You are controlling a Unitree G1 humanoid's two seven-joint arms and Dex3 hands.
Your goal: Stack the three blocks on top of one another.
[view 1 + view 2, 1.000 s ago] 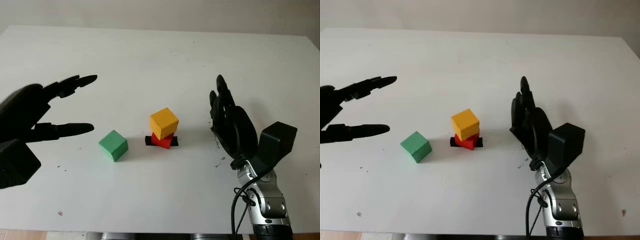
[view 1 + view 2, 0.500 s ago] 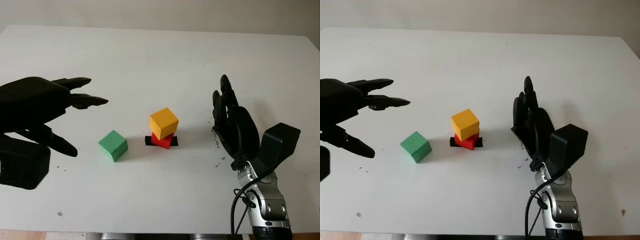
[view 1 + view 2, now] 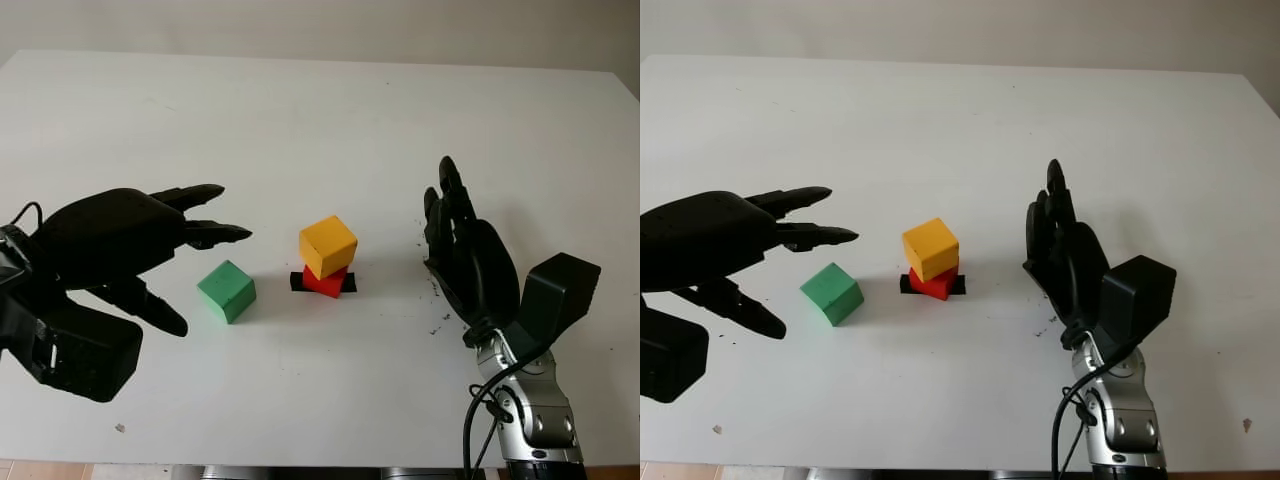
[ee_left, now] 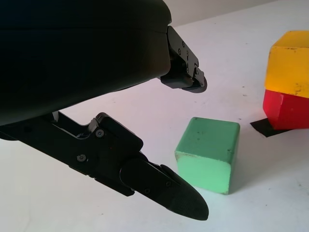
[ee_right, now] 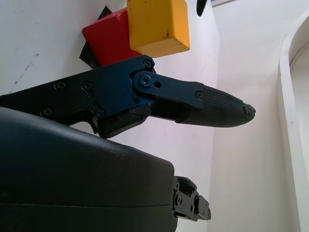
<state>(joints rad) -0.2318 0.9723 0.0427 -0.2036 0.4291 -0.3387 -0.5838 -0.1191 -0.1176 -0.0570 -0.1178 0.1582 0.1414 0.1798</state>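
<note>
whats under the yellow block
The yellow block sits on the red block, which rests on a black patch; the patch's middle is covered.

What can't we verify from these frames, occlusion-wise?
- Black patch under the red block: mostly covered by the block in both eye views; its nature is unclear.
- Red block top face: hidden by the yellow block; how squarely they sit can't be judged.
- Green block far side: hidden in the left wrist view by its own body.
- Left hand height above the table: unclear; open, near the green block.
- Right hand: open, palm side hidden.
</note>
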